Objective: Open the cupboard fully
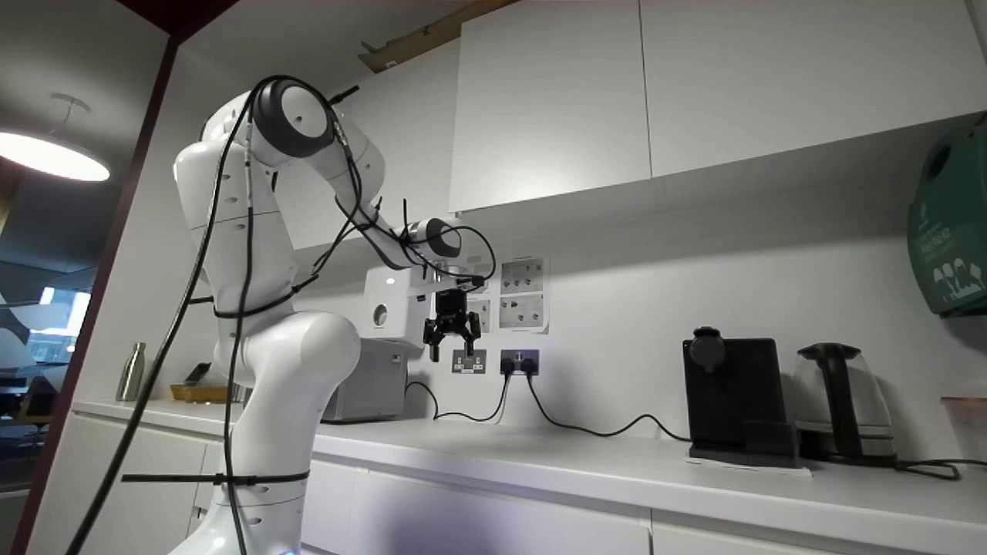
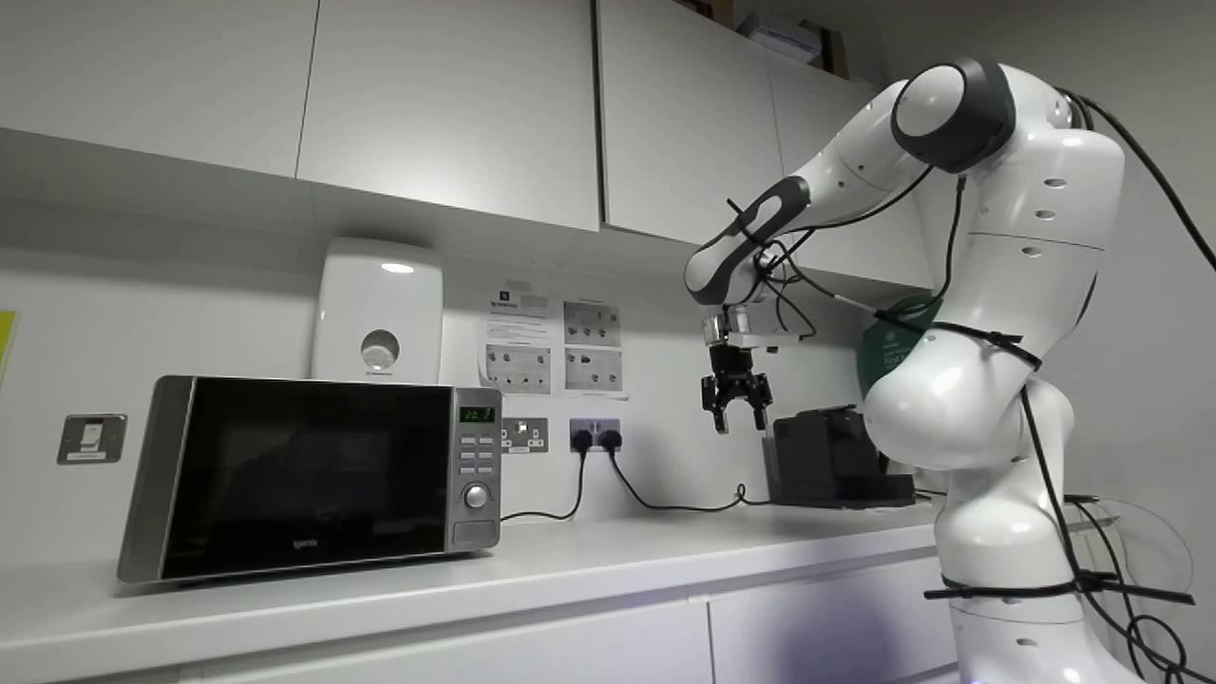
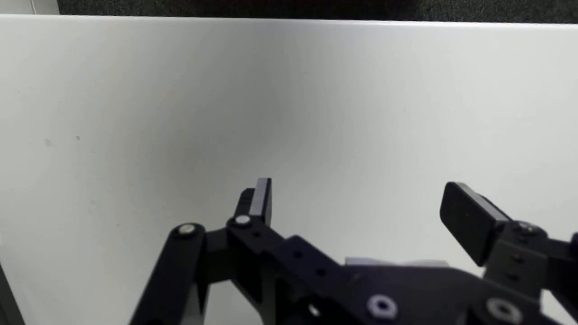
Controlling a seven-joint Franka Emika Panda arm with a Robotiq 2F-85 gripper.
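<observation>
Cupboard (image 1: 551, 108) is hanging on the wall (image 1: 632, 308) above the back edge of the desk (image 1: 501, 447), its plain white door (image 2: 679, 123) looking closed or nearly so; in an exterior view a dark gap (image 2: 598, 114) is running down one side of that door. A wider cabinet (image 1: 794, 77) is adjoining it. The tool (image 1: 453, 354) is hanging over the desk, lower than the cupboard and well apart from the door, pointing down. Its fingers (image 3: 469, 221) are standing wide apart in a released state, and in the wrist view the desk's front edge is stretching beyond them. A bottle (image 1: 131, 371) is standing near one end of the desk, a microwave (image 2: 313, 475) farther along, then a black machine (image 1: 736, 401) near the back edge with a kettle (image 1: 844, 401) just beside it. A cable (image 1: 605, 434) is trailing along the back edge from a wall socket (image 1: 518, 354).
</observation>
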